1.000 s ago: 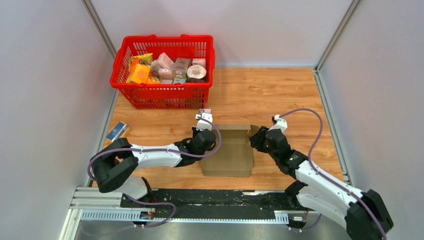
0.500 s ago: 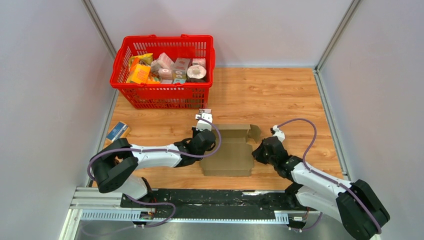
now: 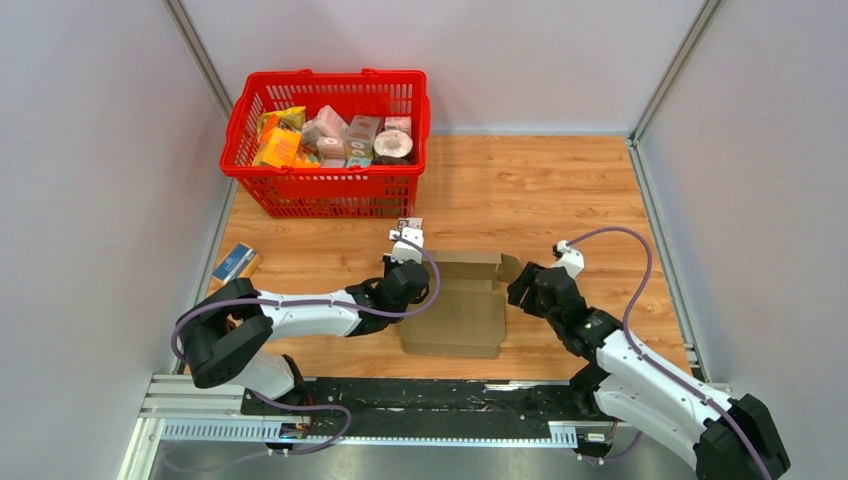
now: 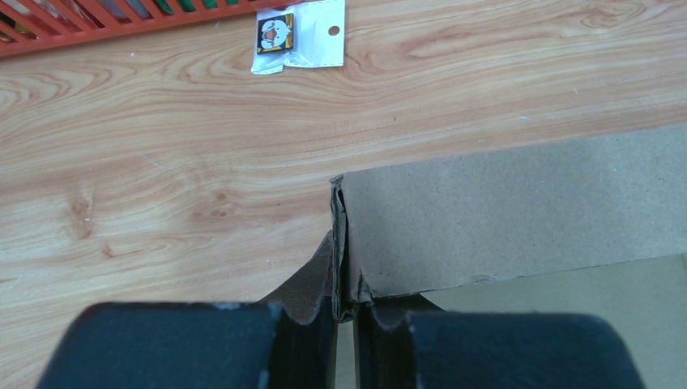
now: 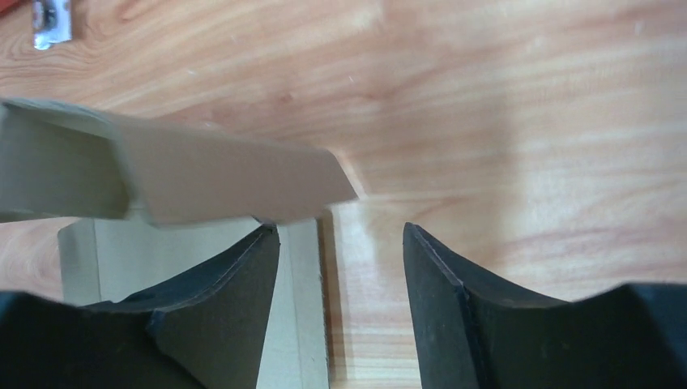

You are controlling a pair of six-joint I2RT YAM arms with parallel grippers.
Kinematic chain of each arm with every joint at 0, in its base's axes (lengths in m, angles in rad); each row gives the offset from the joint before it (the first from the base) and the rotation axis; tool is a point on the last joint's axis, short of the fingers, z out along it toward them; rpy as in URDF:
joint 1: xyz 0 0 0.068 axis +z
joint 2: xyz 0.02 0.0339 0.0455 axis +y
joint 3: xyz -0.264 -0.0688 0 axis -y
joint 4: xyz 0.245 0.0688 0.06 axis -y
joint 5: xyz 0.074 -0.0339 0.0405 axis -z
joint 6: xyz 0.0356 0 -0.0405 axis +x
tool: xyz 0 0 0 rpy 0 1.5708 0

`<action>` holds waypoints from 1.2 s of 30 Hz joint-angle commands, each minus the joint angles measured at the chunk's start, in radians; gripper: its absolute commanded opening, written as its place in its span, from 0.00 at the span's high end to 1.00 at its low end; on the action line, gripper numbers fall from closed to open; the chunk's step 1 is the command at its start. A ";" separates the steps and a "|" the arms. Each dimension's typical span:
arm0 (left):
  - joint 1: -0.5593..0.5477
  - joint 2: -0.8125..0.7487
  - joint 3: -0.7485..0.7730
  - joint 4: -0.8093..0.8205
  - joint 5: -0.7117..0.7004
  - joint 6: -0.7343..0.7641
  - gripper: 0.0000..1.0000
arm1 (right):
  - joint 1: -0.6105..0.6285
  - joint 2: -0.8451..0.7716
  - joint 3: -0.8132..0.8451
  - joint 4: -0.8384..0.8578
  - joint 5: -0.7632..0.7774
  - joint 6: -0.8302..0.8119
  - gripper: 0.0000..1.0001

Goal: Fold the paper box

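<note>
The paper box (image 3: 455, 305) lies toward the table's (image 3: 560, 190) 6 o'clock edge with its far wall raised. The left gripper (image 4: 344, 324) is pinched tight on the box's 9 o'clock corner fold. The right gripper (image 5: 340, 231), spread wide and holding nothing, sits at the box's 3 o'clock beside the flap, slightly farther out than half a second ago. At 11 o'clock the red basket (image 3: 325, 190) holds printed boxes and packets (image 3: 330, 135).

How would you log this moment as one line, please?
left gripper: shut on paper box corner | right gripper: open, astride its right edge | fold: unfinished
</note>
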 commanded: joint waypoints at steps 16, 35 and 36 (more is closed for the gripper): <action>-0.006 -0.032 -0.009 0.042 0.013 0.008 1.00 | 0.060 0.238 0.347 -0.137 -0.015 -0.142 1.00; -0.006 -0.029 -0.005 0.038 0.016 0.008 1.00 | 0.133 0.280 0.235 0.039 -0.133 0.130 0.85; -0.006 -0.030 -0.006 0.038 0.016 0.008 1.00 | 0.133 0.266 0.239 0.039 -0.155 0.080 0.75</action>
